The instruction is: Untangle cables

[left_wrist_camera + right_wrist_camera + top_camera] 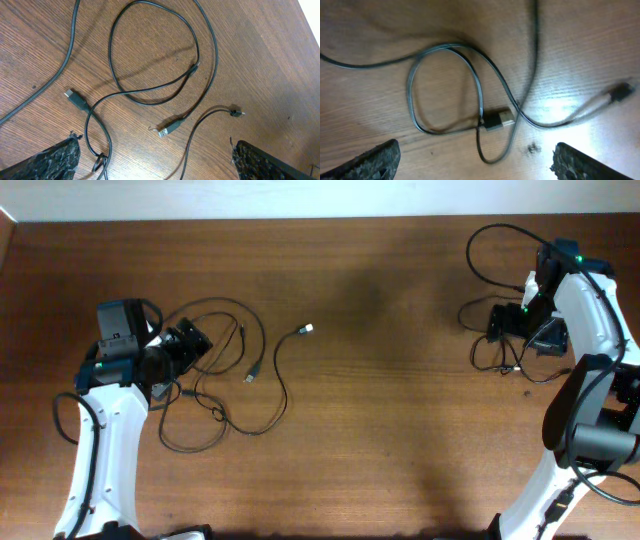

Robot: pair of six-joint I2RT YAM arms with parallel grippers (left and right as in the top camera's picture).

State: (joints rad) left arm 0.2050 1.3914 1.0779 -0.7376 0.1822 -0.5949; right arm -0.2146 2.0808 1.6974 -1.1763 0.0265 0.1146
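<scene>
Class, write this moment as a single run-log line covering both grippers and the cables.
left gripper: open, over loose cables | right gripper: open, over looped cable | held: nothing

Likely a robotics lab: 2 white arms (105, 430) flank a wooden table (380, 430).

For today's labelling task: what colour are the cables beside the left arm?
Black cables, clearest in the left wrist view.

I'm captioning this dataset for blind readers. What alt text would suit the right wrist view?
A thin black cable lies in a loose loop on the wooden table, a metal-tipped USB plug resting where strands cross. The right gripper hangs open above it, holding nothing; a second plug, blurred, lies near the right edge.
</scene>
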